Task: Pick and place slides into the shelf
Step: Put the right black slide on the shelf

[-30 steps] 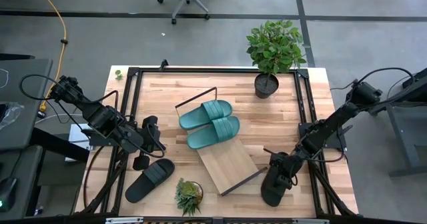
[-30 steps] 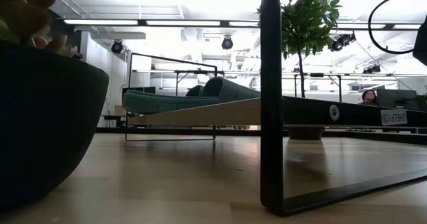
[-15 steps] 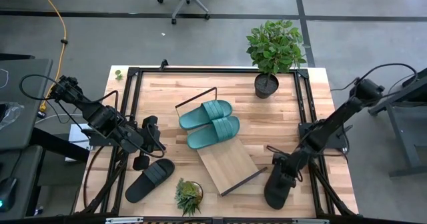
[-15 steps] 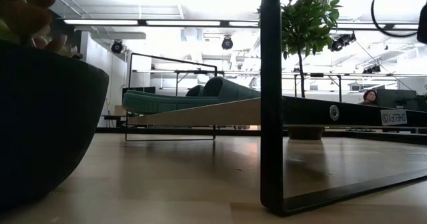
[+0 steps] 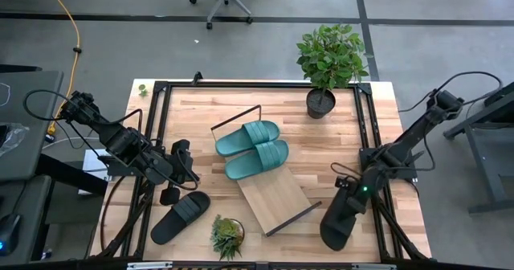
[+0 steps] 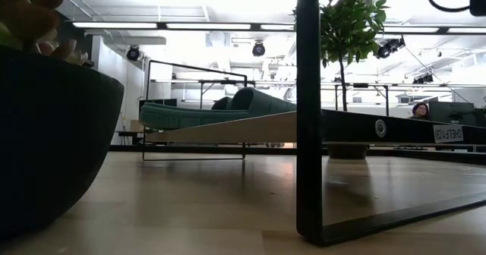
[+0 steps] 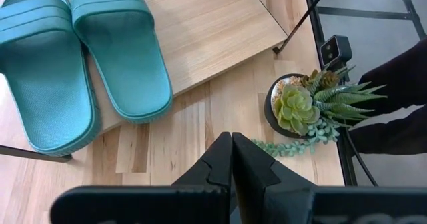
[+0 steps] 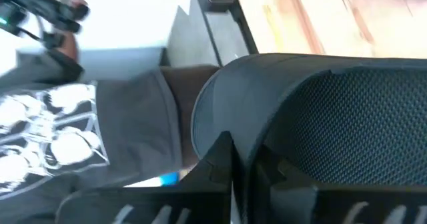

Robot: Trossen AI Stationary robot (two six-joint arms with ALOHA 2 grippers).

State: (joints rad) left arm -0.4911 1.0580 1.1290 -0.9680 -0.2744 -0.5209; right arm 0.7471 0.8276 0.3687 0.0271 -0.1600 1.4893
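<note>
Planked wooden tabletop [image 5: 321,137] under bright ceiling lights, left jaws pressed together, right jaws pinching black slide [image 5: 336,223].

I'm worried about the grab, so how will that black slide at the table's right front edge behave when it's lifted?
The black slide looks like molded rubber, so probably light and a bit bendy. The right gripper is shut at one end of it, so the free end may droop or swing. Its textured footbed should limit slipping.
</note>
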